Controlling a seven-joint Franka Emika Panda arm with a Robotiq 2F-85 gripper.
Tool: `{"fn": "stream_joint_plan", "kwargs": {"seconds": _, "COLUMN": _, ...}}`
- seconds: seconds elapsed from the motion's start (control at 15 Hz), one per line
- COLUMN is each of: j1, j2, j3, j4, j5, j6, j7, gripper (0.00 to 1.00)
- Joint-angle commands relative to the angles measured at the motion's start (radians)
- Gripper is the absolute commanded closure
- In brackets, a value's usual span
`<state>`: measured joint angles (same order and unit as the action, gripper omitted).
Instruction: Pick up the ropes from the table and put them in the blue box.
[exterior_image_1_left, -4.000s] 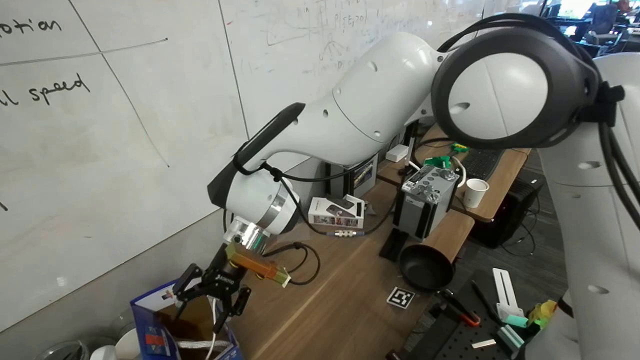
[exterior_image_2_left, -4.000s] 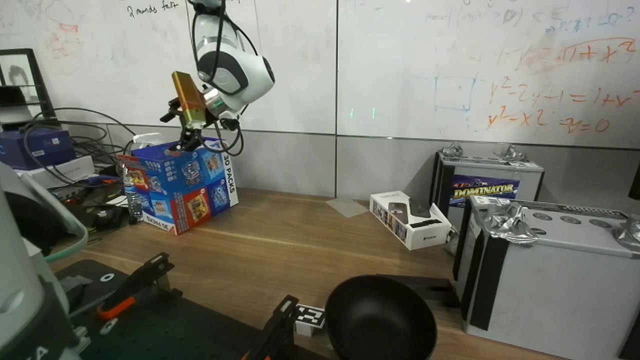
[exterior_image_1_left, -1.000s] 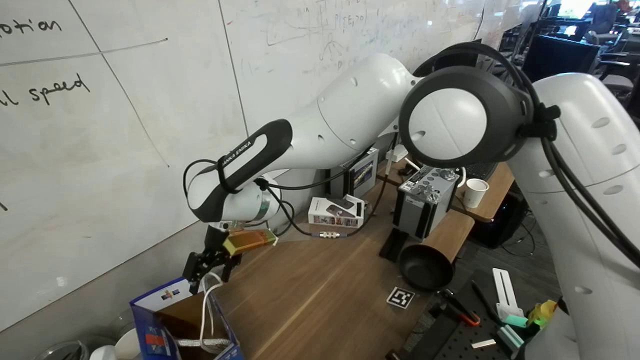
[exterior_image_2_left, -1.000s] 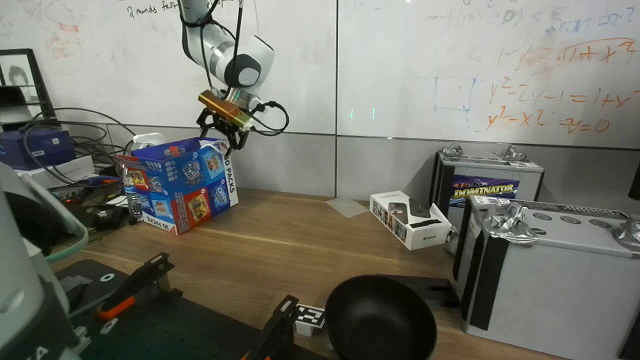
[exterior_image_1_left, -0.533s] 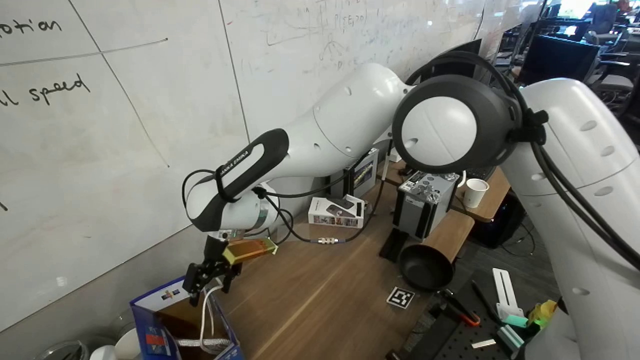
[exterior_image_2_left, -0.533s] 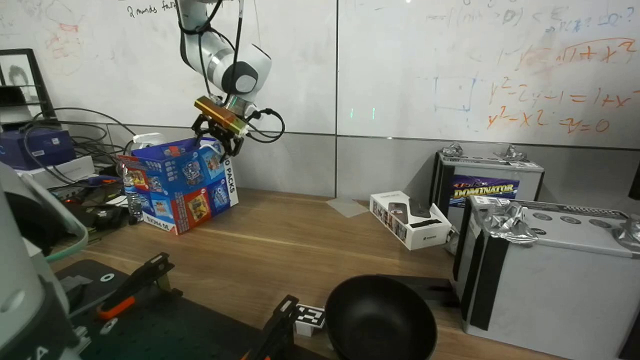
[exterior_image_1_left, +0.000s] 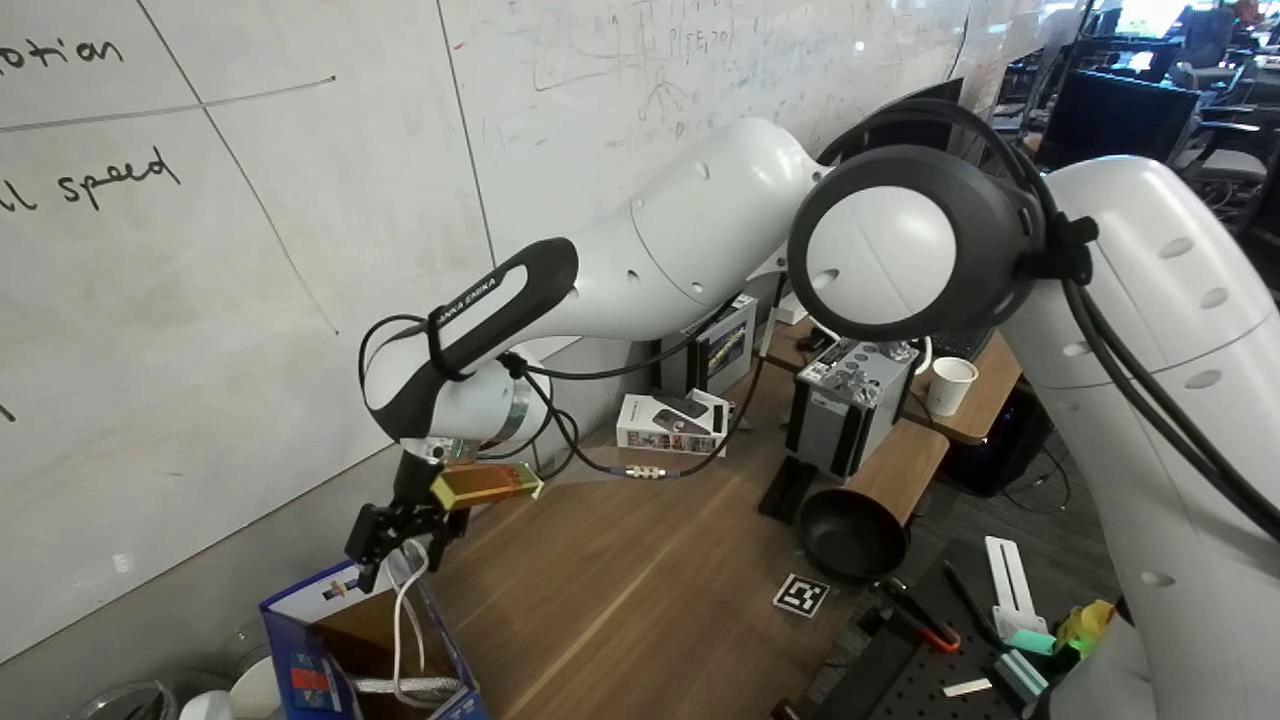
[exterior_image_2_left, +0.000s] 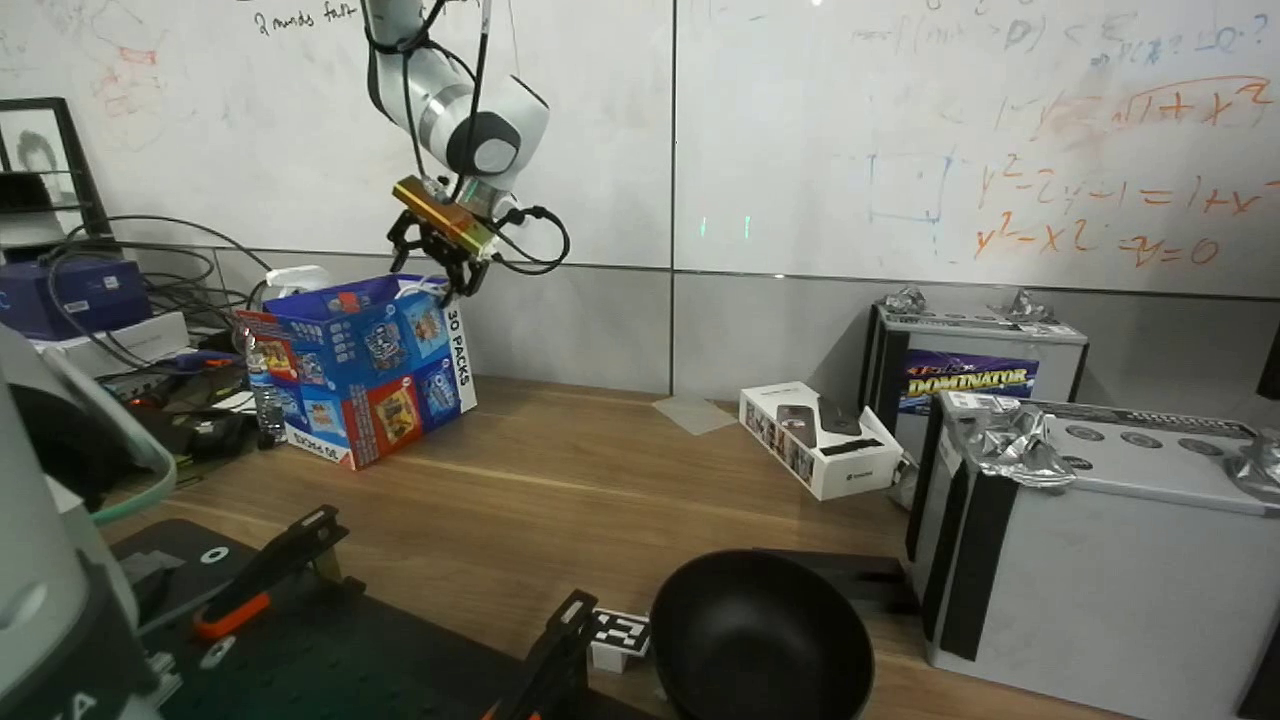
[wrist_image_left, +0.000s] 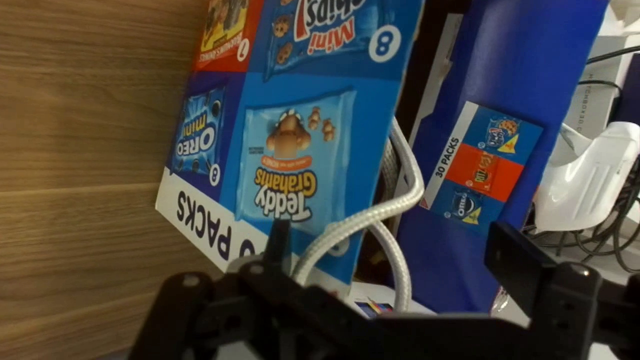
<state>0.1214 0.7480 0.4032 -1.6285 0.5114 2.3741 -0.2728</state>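
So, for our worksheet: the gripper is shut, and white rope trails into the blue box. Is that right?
Not shut: the gripper is open, its jaws wide apart, as the wrist view shows. White rope does trail into the blue box.

Since four seconds ago my gripper (exterior_image_2_left: 422, 284) has come down a little over the blue box (exterior_image_1_left: 292, 650) and, in an exterior view, shifted toward its right end; tilted then, it now points down. The orange block (exterior_image_2_left: 445, 215) above it, steep then, lies flatter, sloping down to the right. The white rope (exterior_image_1_left: 397, 645), then a nearly straight strand below one of my fingertips, now arches up in a loop to my fingers. My elbow (exterior_image_1_left: 880, 250) has come lower and to the left, uncovering a dark monitor (exterior_image_1_left: 1115, 120). In the last half second I rose slightly, clearing the "30 PACKS" print (exterior_image_2_left: 457, 342).
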Motion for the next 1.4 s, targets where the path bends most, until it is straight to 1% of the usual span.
{"fn": "stream_joint_plan", "kwargs": {"seconds": 0.0, "j1": -0.021, "j2": -0.017, "j3": 0.027, "j4": 0.013, "j5": 0.034, "j6": -0.017, "j7": 0.003, "gripper": 0.00}}
{"fn": "stream_joint_plan", "kwargs": {"seconds": 0.67, "j1": -0.005, "j2": -0.069, "j3": 0.058, "j4": -0.029, "j5": 0.054, "j6": 0.005, "j7": -0.004, "gripper": 0.00}}
{"fn": "stream_joint_plan", "kwargs": {"seconds": 1.13, "j1": 0.008, "j2": -0.094, "j3": 0.057, "j4": -0.040, "j5": 0.049, "j6": 0.019, "j7": 0.003, "gripper": 0.00}}
{"fn": "stream_joint_plan", "kwargs": {"seconds": 1.33, "j1": -0.005, "j2": -0.106, "j3": 0.062, "j4": -0.034, "j5": 0.057, "j6": -0.013, "j7": 0.001, "gripper": 0.00}}
